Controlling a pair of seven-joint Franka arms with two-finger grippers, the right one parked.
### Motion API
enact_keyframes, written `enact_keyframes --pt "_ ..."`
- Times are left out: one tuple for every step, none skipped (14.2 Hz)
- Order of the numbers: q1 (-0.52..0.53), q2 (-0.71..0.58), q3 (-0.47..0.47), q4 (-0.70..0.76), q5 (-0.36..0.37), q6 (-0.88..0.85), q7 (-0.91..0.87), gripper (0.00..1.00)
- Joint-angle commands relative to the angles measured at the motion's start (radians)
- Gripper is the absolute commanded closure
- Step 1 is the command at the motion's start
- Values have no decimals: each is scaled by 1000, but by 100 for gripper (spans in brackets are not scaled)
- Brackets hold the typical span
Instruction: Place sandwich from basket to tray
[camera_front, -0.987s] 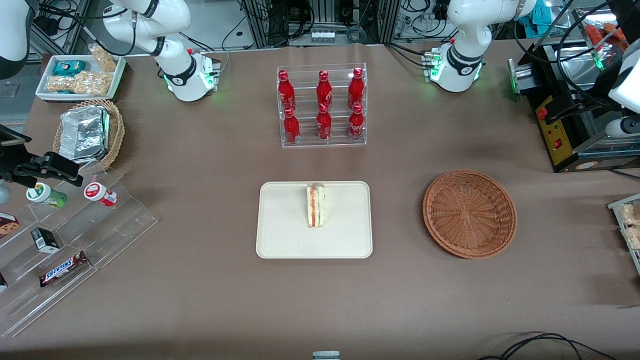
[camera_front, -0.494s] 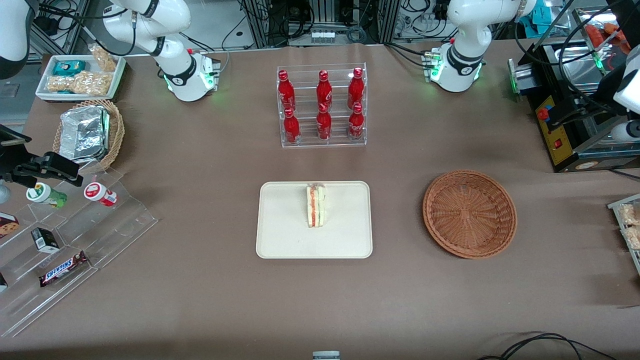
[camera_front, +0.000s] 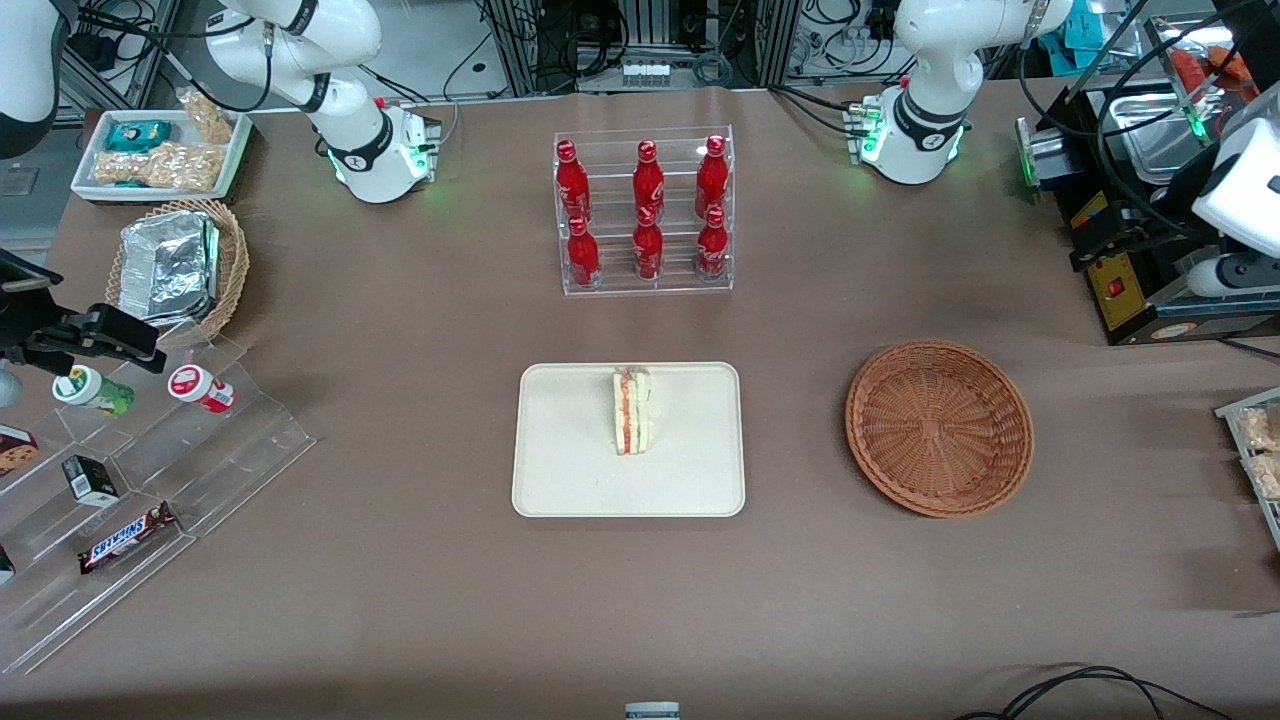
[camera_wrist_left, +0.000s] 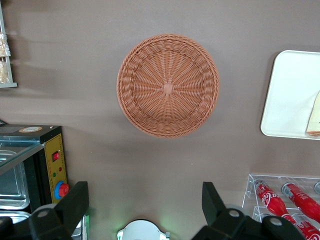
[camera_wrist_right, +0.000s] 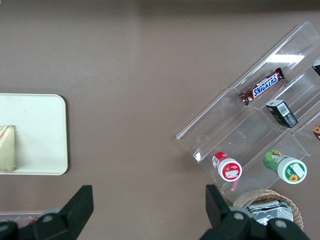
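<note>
The sandwich (camera_front: 632, 411) stands on its edge on the cream tray (camera_front: 570, 460), near the tray's middle. The reddish-brown basket (camera_front: 939, 427) lies beside the tray toward the working arm's end and holds nothing. My left gripper (camera_front: 1098, 240) hangs high above the table at the working arm's end, by the black machine, away from basket and tray. In the left wrist view the gripper (camera_wrist_left: 144, 195) is open wide and empty, looking down on the basket (camera_wrist_left: 168, 85), the tray's corner (camera_wrist_left: 290, 95) and a bit of the sandwich (camera_wrist_left: 315, 117).
A clear rack of red bottles (camera_front: 645, 212) stands farther from the camera than the tray. A black machine (camera_front: 1130, 275) sits at the working arm's end. A clear stepped stand with snacks (camera_front: 150, 480), a tan basket with foil (camera_front: 175, 268) and a white snack tray (camera_front: 160, 152) lie toward the parked arm's end.
My left gripper and wrist have shifted slightly above the black machine, the fingers coming a little toward the table's middle. The sandwich, tray and basket have not moved.
</note>
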Motion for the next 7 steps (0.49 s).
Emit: enact_keyframes --pt "-6 9 -15 23 -4 0 -16 0" --pt "-6 9 -16 23 -4 0 -16 0" --pt "-6 8 -16 23 -4 0 -16 0" --pt "-6 8 -16 23 -4 0 -16 0" --pt "-6 8 -16 23 1 0 -15 0" --pt "-6 8 -17 23 2 -2 -16 0" --pt "-6 8 -16 23 -1 -2 -15 0"
